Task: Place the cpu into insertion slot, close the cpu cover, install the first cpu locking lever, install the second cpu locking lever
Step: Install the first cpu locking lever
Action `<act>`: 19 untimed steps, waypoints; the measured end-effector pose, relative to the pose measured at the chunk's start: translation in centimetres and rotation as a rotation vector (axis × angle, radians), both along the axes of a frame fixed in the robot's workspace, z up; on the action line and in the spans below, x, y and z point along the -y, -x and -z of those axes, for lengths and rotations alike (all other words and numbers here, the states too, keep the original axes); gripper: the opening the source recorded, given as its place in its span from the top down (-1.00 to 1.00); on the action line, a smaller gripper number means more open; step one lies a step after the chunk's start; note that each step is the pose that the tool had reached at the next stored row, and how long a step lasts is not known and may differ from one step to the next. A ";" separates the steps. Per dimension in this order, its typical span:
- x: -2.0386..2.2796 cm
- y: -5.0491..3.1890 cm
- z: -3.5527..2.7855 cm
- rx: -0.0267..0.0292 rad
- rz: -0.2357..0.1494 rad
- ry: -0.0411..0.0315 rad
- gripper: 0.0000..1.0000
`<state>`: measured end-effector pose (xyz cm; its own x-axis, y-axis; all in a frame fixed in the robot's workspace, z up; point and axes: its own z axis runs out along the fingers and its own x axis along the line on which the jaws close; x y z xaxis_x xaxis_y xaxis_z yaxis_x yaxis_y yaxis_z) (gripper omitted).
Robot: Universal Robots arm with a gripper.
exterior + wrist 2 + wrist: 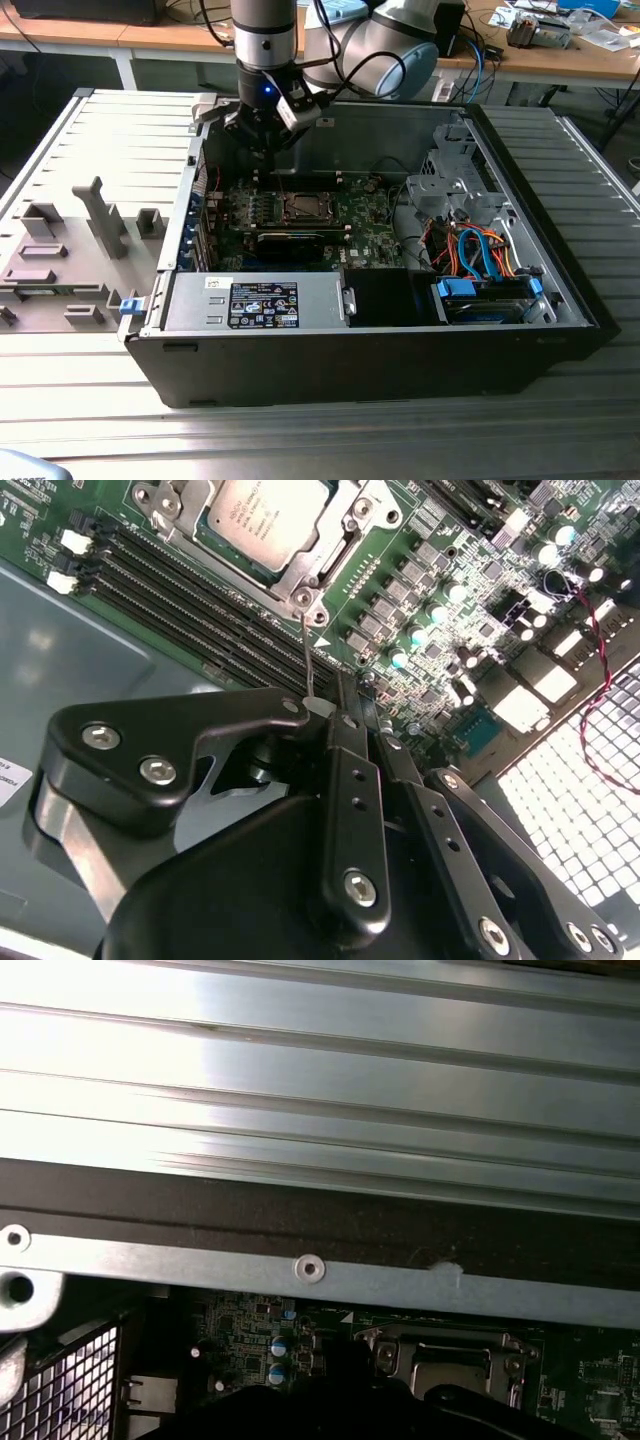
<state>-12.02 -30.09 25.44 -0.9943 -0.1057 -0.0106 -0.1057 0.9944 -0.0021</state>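
Observation:
In the second wrist view the silvery cpu [265, 515] lies flat in the insertion slot on the green board, and the cpu cover [335, 550] is folded down around it as a metal frame. A thin wire locking lever [308, 650] rises from the socket's corner to my gripper [335, 705], whose black fingers are shut beside the lever's tip. In the exterior view my gripper [262, 150] hangs inside the open case, just behind the insertion slot [285, 208]. The first wrist view catches the cover [450, 1355] below the case wall.
Narrow black memory slots [170, 590] run beside the socket, with capacitors [430, 615] on the other side. A long black card [290, 243], the power supply [260, 303] and a drive cage with cables [480, 250] crowd the case. The case's metal wall [320, 1270] stands close.

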 end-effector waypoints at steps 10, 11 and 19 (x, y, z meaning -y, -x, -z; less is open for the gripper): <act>0.00 -0.39 0.07 0.0000 0.000 -0.0001 0.79; 0.00 -0.42 0.08 0.0000 0.000 0.0000 0.79; 0.00 -0.81 0.12 -0.0001 0.000 0.0000 0.79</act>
<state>-11.20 -30.09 25.32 -0.9943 -0.1058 -0.0105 -0.1058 0.9944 -0.0021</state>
